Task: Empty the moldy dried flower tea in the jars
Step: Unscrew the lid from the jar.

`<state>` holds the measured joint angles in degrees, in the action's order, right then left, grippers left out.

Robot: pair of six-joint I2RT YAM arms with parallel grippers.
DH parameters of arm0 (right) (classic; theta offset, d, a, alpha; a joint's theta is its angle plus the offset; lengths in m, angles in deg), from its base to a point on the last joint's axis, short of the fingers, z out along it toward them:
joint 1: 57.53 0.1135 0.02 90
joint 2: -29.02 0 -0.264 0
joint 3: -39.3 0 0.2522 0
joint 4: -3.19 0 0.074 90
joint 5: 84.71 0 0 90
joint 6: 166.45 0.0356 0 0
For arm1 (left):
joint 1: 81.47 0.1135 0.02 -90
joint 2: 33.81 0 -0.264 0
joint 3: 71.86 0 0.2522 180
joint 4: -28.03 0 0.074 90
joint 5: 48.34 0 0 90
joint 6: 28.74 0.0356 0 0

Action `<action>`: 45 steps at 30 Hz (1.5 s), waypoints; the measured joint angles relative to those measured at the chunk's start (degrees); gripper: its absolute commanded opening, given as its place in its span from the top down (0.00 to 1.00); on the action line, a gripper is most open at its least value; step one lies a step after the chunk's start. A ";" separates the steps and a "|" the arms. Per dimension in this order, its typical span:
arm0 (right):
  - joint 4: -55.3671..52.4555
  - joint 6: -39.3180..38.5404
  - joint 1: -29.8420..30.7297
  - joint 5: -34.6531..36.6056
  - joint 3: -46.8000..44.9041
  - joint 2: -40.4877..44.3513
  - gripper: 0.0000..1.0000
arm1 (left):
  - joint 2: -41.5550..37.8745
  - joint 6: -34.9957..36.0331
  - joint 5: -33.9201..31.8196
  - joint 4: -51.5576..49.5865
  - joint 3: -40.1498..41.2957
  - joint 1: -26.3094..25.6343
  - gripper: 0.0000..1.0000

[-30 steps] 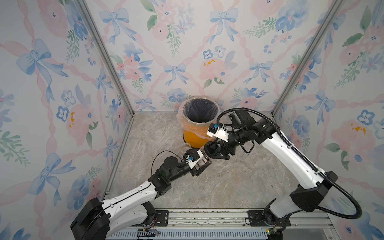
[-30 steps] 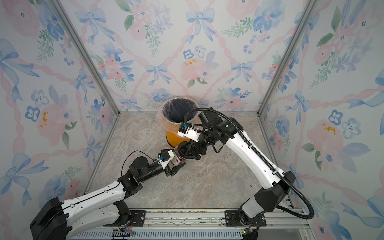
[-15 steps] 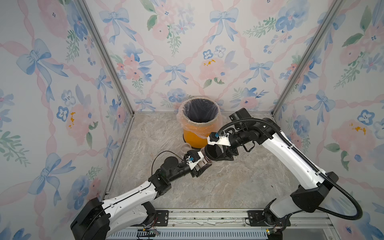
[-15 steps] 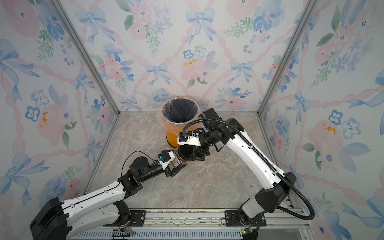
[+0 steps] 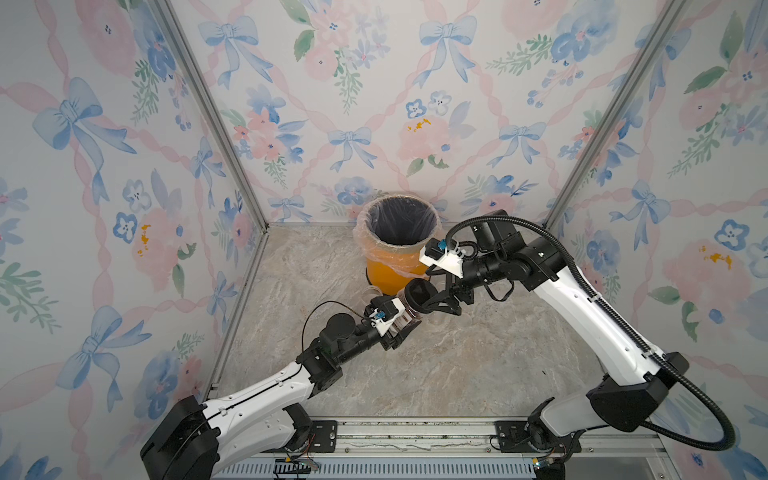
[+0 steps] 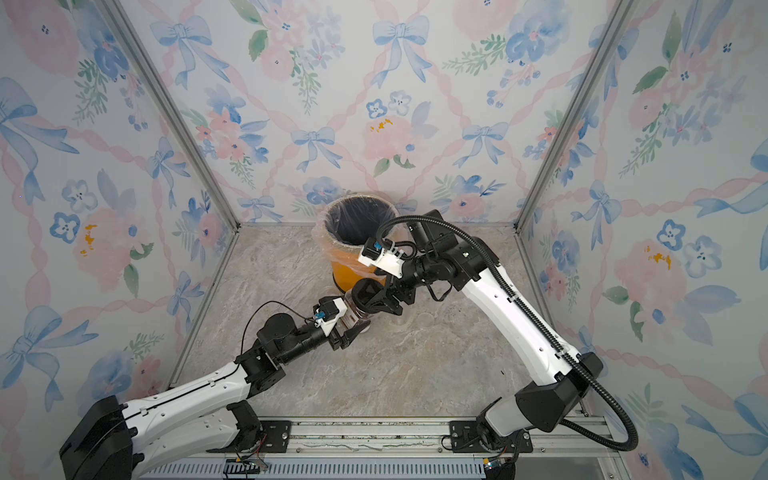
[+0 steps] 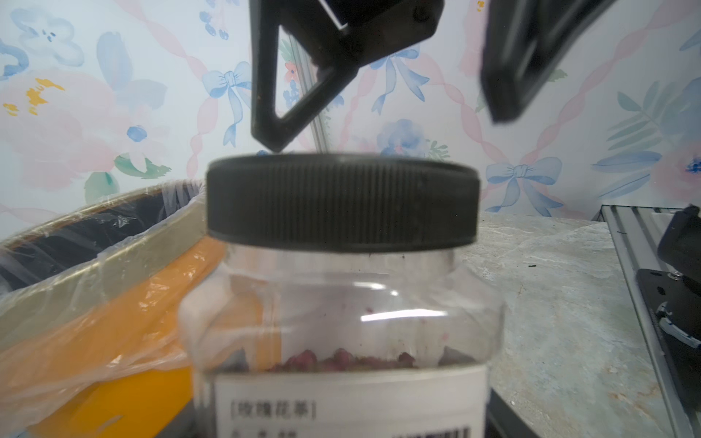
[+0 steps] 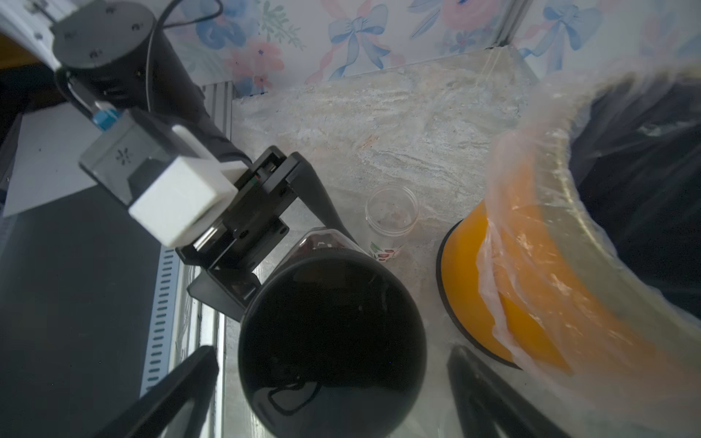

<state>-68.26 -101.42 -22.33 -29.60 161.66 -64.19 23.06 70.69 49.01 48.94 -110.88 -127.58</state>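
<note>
Right wrist, unlike left wrist, shows a small clear jar [image 8: 392,212].

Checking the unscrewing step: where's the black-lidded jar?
In both top views, the black-lidded jar is just in front of the orange bin, gripped by the left hand, the open right hand over its lid.

Ribbed matt lid [image 7: 341,204], glossy jar [image 7: 341,311]

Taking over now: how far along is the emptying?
Done: small lidless clear jar beside the orange bin looks nearly empty. In hand: left gripper holds squarish labelled jar, black lid on, reddish tea inside; right gripper open over the lid. Left: unscrew, pour out.
</note>
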 measured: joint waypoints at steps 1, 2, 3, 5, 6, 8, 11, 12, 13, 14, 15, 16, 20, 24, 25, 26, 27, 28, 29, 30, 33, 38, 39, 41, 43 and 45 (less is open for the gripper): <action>0.55 4.17 -0.09 0.66 0.02 0.90 0.03 | -0.04 0.02 -0.61 -0.02 0.00 0.00 0.57; 0.70 8.72 -0.13 1.33 0.15 1.68 0.03 | -0.04 0.02 -1.09 0.00 0.00 0.00 0.57; 0.74 12.33 -0.17 2.08 0.37 2.10 0.03 | -0.04 0.04 -1.46 0.00 0.00 0.00 0.57; 0.50 20.57 -0.24 3.96 1.33 2.14 0.03 | -0.04 0.09 -2.05 0.00 0.00 0.00 0.57; 0.02 24.04 -0.24 4.96 1.84 1.84 0.03 | -0.04 0.26 -2.25 0.00 0.00 0.00 0.57; -1.66 30.62 -0.24 6.64 3.13 0.61 0.03 | -0.04 0.50 -2.47 0.00 0.00 0.00 0.57; -3.04 37.86 -0.07 8.96 3.93 -1.62 0.03 | -0.04 0.63 -2.49 -0.02 0.00 0.00 0.57; -3.50 39.43 0.22 9.64 3.93 -2.25 0.03 | -0.04 0.63 -2.49 0.00 0.00 0.00 0.57; -3.93 41.07 0.50 10.21 3.96 -2.97 0.03 | -0.04 0.63 -2.49 0.00 0.00 0.00 0.57; -4.42 42.51 0.70 10.67 4.02 -3.63 0.03 | -0.04 0.66 -2.47 0.00 0.00 0.00 0.57; -4.79 43.47 0.94 11.02 4.20 -4.15 0.03 | -0.04 0.63 -2.47 0.00 0.00 0.00 0.57; -5.22 44.39 1.29 11.34 4.57 -4.83 0.03 | -0.04 0.63 -2.47 0.00 0.00 -0.02 0.57; -6.29 46.58 2.62 11.85 7.30 -6.88 0.03 | -0.04 0.63 -2.47 0.00 0.00 -0.07 0.58; -7.45 46.90 4.17 12.07 10.27 -8.07 0.03 | -0.04 0.63 -2.47 0.00 0.00 -0.04 0.58; -7.98 46.86 4.63 12.11 11.06 -8.48 0.03 | -0.04 0.66 -2.47 0.00 0.00 -0.07 0.58; -8.48 46.86 5.05 12.26 11.78 -8.90 0.03 | -0.04 0.63 -2.45 0.00 0.00 -0.07 0.58; -8.87 46.86 5.38 12.31 12.33 -9.31 0.03 | -0.04 0.63 -2.47 0.00 0.00 -0.07 0.57; -9.42 46.80 5.73 12.48 12.94 -9.77 0.03 | -0.04 0.66 -2.47 0.00 0.00 -0.07 0.58; -10.08 46.56 6.05 12.96 13.51 -10.34 0.03 | -0.04 0.63 -2.47 -0.02 0.00 -0.07 0.58; -10.75 46.36 6.27 13.38 14.10 -10.84 0.03 | -0.04 0.66 -2.45 -0.04 0.00 -0.04 0.58; -13.16 45.53 6.99 14.69 16.00 -12.61 0.03 | -0.02 0.66 -2.47 -0.02 0.00 -0.07 0.57; -15.85 44.22 8.00 16.33 17.31 -14.56 0.03 | -0.02 0.68 -2.47 -0.07 0.00 -0.07 0.57; -16.13 44.02 8.07 16.52 17.42 -14.71 0.03 | -0.02 0.70 -2.45 -0.09 0.00 -0.07 0.57; -16.48 43.80 8.15 16.59 17.66 -14.78 0.01 | -0.02 0.87 -2.45 -0.04 0.00 -0.07 0.57; -16.83 43.34 8.20 16.79 17.79 -14.78 0.04 | -0.02 0.90 -2.45 -0.04 0.00 -0.24 0.57; -17.09 42.53 8.37 16.76 17.81 -14.80 0.11 | -0.02 0.92 -2.45 -0.07 0.00 -0.28 0.57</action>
<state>-85.35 -58.88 -13.96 -12.84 179.47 -78.98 23.03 71.61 46.57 48.87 -110.88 -127.87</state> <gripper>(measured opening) 0.950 0.751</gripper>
